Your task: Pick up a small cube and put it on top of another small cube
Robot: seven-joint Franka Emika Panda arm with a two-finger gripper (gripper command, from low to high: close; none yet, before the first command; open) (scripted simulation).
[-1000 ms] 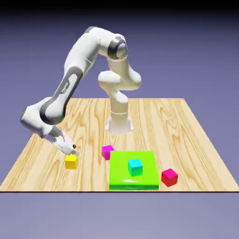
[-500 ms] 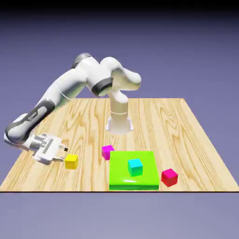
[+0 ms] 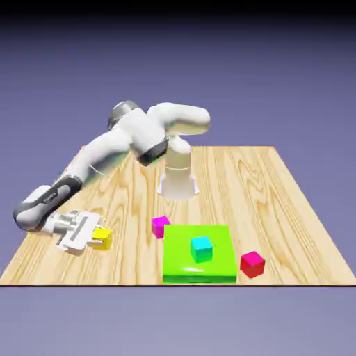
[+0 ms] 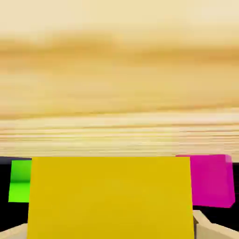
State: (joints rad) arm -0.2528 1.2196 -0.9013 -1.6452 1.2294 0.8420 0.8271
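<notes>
Near the worktop's [image 3: 229,188] left edge, exterior view: our hand [image 3: 93,238], low and nearly flat, pinching the yellow cube [image 3: 102,239] from the side, probably so the grip holds through the lift.
Yellow cube: at the worktop, toward its front-left corner, large between the fingers in the hand view.
Magenta cube [image 3: 160,227]: beside the green slab's [image 3: 177,271] back-left corner, its top bare, ready to bear ours.
Next, we judge: raise, level, carry across; that slab could get bumped.
</notes>
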